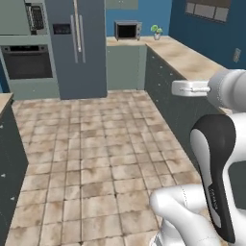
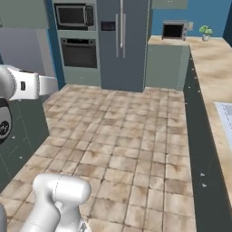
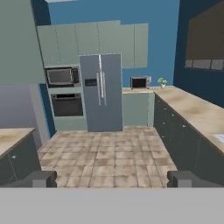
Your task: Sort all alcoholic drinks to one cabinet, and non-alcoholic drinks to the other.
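Observation:
My gripper [image 3: 112,179] is open wide, with nothing between its dark fingertips [image 3: 41,178], and it hangs in mid-air above the tiled floor [image 3: 109,151]. It points down the kitchen toward the fridge. In the left base view its white hand [image 1: 190,88] shows in front of the right-hand counter. The alcoholic drinks and the non-alcoholic drinks are out of view. A row of grey-green wall cabinets [image 3: 87,43] runs above the fridge with doors shut; I cannot tell whether these are the task's cabinets.
A grey double-door fridge [image 3: 101,92] stands at the far end, with a wall oven and microwave stack [image 3: 65,94] to its left. A countertop microwave [image 3: 139,82] and a small plant [image 3: 162,82] sit on the long right counter [image 3: 192,111]. Another counter [image 3: 11,138] lies left.

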{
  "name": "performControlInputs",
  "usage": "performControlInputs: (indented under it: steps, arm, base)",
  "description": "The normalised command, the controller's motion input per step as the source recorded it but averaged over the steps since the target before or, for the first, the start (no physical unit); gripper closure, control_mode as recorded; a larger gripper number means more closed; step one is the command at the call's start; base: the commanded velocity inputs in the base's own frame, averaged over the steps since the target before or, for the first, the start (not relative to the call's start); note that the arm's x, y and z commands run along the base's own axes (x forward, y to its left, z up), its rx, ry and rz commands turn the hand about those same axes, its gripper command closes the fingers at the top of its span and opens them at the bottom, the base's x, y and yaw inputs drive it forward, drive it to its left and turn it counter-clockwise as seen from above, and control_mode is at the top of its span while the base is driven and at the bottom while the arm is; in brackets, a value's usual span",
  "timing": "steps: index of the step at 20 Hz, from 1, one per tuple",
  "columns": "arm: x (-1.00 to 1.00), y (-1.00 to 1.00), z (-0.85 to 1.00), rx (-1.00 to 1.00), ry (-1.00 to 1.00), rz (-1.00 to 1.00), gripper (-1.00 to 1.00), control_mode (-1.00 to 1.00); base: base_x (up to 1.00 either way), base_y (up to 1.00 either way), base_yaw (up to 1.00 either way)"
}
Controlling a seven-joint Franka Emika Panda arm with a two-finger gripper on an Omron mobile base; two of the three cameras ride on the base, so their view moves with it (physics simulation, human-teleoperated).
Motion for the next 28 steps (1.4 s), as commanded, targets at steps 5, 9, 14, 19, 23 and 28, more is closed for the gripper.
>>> performControlInputs:
  steps: [5, 9, 14, 19, 23, 28]
  arm:
    - [0.00, 0.00, 0.00, 0.00, 0.00, 0.00, -1.00, 1.00]
    - [0.00, 0.00, 0.00, 0.00, 0.00, 0.00, -1.00, 1.00]
    - [0.00, 0.00, 0.00, 0.00, 0.00, 0.00, -1.00, 1.00]
    - [0.00, 0.00, 0.00, 0.00, 0.00, 0.00, -1.00, 1.00]
    - [0.00, 0.00, 0.00, 0.00, 0.00, 0.00, -1.00, 1.00]
    - [0.00, 0.00, 0.00, 0.00, 0.00, 0.00, -1.00, 1.00]
  base:
    - [0.73, -0.04, 0.09]
    - [0.54, 0.00, 0.31]
    - [0.35, 0.00, 0.41]
    - [0.29, 0.00, 0.43]
    - [0.28, 0.00, 0.38]
    - [0.28, 0.00, 0.35]
